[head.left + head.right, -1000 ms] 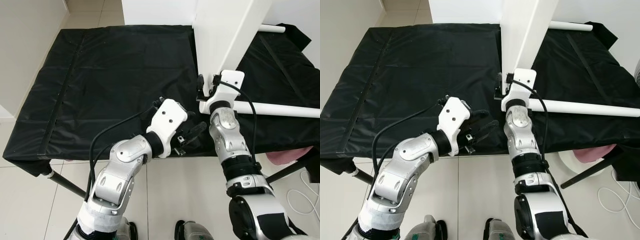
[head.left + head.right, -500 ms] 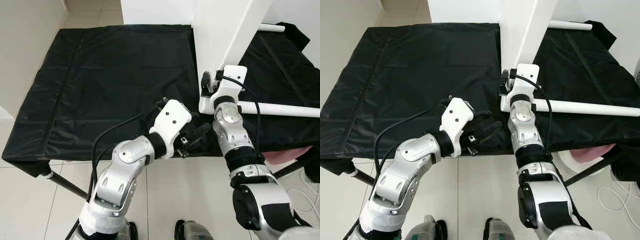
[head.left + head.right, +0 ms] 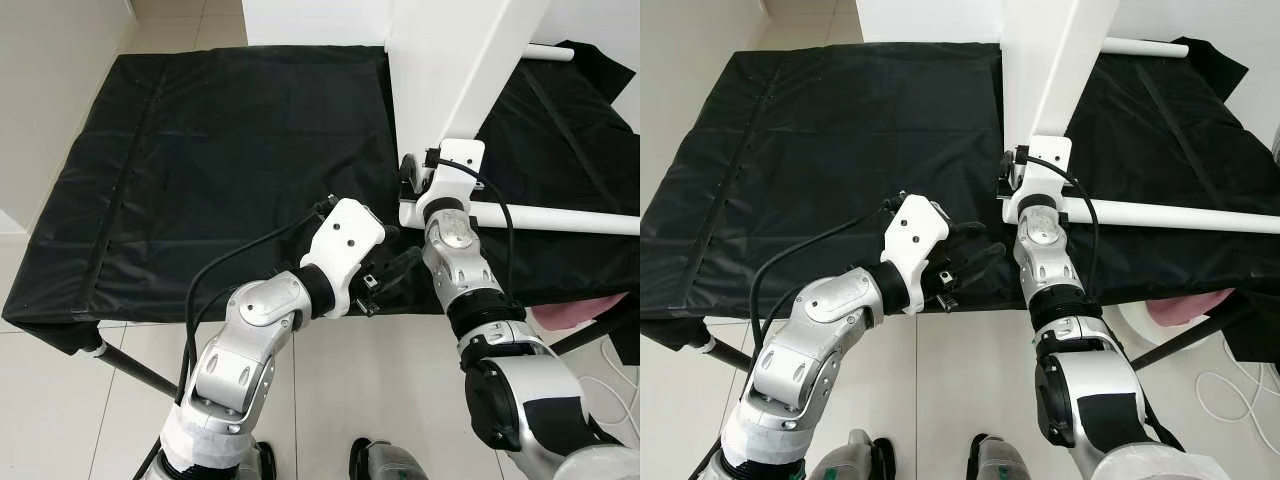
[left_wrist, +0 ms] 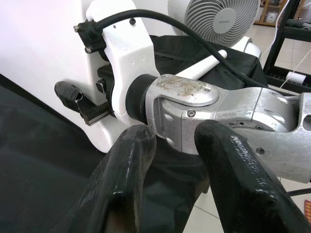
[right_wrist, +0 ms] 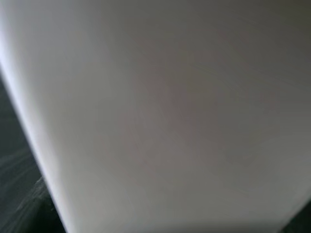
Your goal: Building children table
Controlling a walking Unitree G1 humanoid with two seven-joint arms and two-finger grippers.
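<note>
A tall white tabletop panel (image 3: 450, 70) stands on edge on the black cloth-covered table (image 3: 220, 150). A white round leg (image 3: 560, 218) lies across the cloth from the panel's foot toward the right. My right gripper (image 3: 408, 172) is pressed against the panel's lower corner, where the leg meets it; the right wrist view is a blurred white panel surface (image 5: 160, 111) at very close range. My left gripper (image 3: 392, 268) hovers at the table's front edge, open and holding nothing. Its fingers (image 4: 131, 160) point at my right forearm (image 4: 228, 111).
A second white rod (image 3: 548, 52) lies at the back right of the cloth. A pink object (image 3: 580, 310) and a white cable (image 3: 610, 390) lie on the tiled floor to the right. A white fan (image 4: 214, 19) stands beyond the table. A wall runs along the left.
My left gripper has edged slightly right, closer to my right forearm. The right wrist shifted a little at the panel's foot and came back.
</note>
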